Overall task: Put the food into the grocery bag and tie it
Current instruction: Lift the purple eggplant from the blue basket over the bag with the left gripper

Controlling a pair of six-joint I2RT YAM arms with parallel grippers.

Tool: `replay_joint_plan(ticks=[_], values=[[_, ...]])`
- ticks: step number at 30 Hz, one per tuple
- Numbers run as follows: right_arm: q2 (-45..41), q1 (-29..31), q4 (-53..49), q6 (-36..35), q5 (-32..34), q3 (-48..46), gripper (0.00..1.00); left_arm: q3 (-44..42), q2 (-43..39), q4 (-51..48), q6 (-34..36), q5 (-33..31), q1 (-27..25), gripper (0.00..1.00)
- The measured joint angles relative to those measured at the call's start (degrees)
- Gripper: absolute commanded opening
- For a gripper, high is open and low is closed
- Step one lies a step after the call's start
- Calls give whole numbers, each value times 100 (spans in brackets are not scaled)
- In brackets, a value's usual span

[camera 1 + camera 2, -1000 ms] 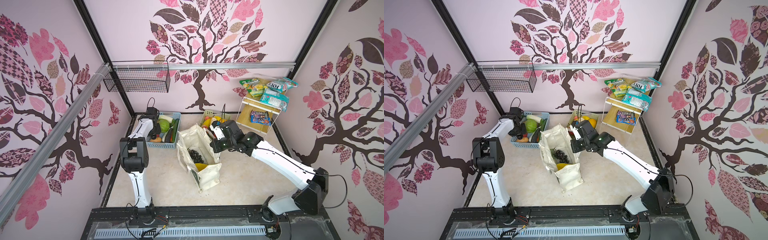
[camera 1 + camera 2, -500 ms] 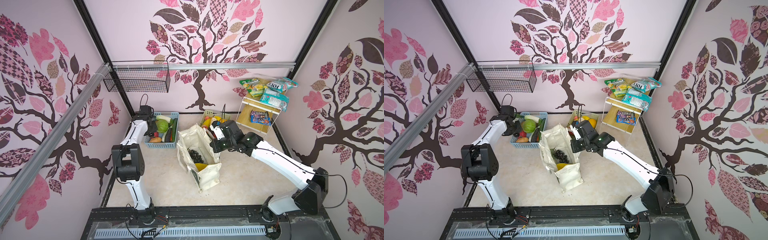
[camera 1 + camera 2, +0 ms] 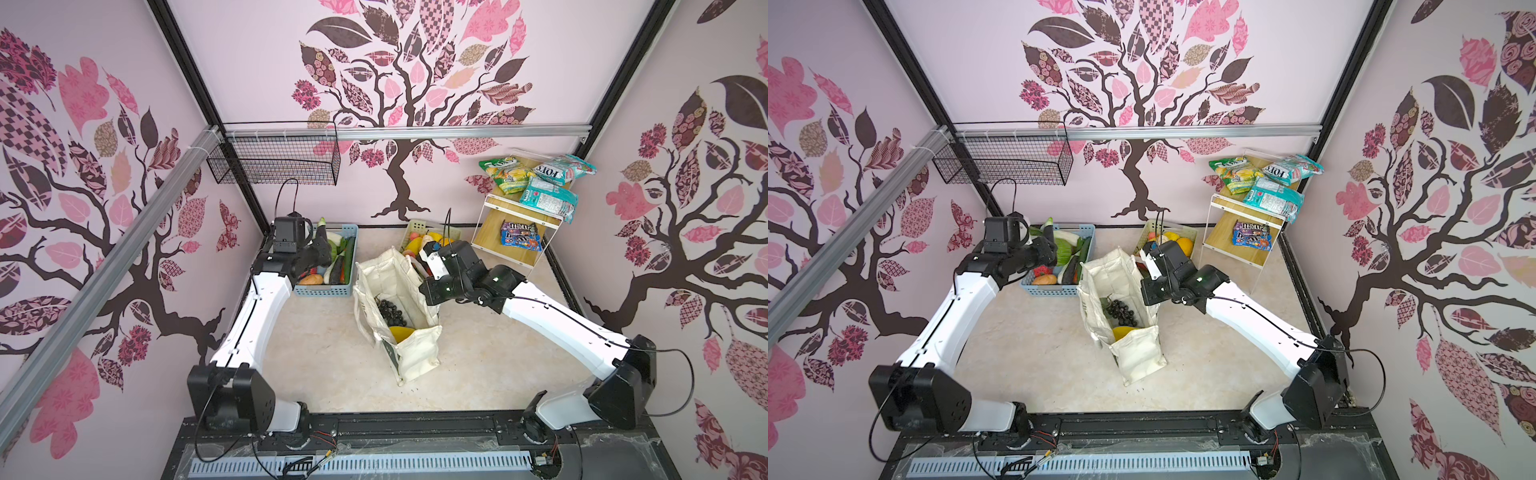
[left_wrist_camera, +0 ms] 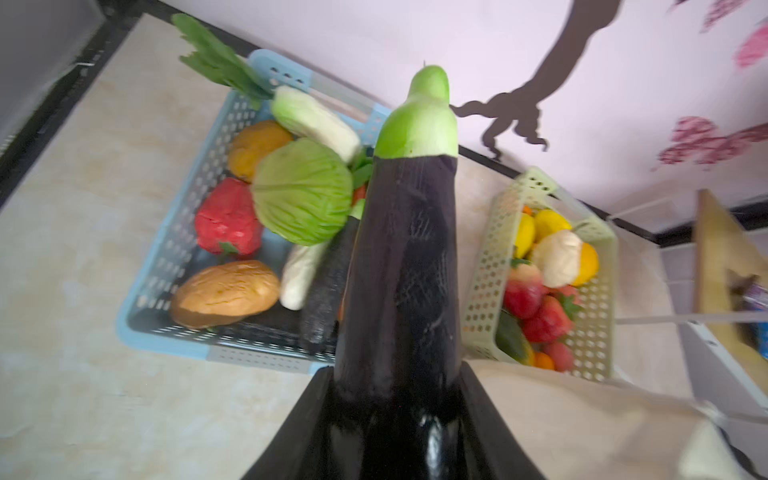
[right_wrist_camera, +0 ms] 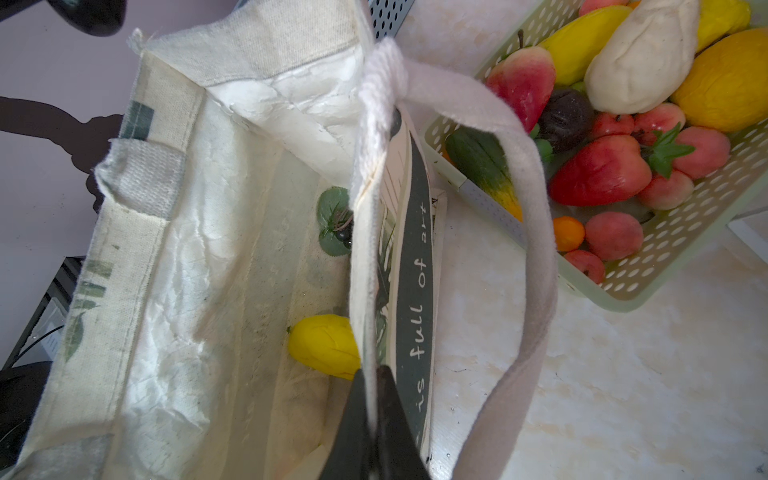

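With its jaws clamped round a purple eggplant [image 4: 401, 257], the left tool [image 4: 397, 399] hangs over the blue basket [image 4: 166, 249], where the cabbage [image 4: 301, 191] lies. The right tool [image 5: 372, 399] is pinched tight on the rim of the grocery bag [image 5: 166, 249], which stands open on the tabletop [image 3: 324, 365], grapes [image 3: 390, 313] and a yellow fruit inside.

grocery bag [image 5: 137, 232]: coarse matt canvas outside, crinkled lining inside
eggplant [image 4: 399, 266]: glossy dark skin, matt green cap
blue basket [image 4: 166, 266]: smooth perforated plastic
pale-green basket [image 5: 665, 266]: perforated plastic, matt
tabletop [image 5: 582, 374]: smooth, marble-look
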Motion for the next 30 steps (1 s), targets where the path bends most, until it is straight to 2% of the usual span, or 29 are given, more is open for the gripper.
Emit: replay_joint_plan(ticks=[7, 12, 21, 30], values=[[0, 0, 63, 57, 61, -44, 0, -660, -885, 378, -533, 481, -918, 43], [0, 0, 90, 81, 63, -61, 0, -837, -1349, 551, -811, 511, -1652, 43], [0, 0, 90, 146, 109, -61, 0, -1331, -1652, 527, -1047, -15, -3047, 43], [2, 0, 92, 232, 122, -61, 0, -1799, -1528, 437, -1421, -643, -3775, 43]])
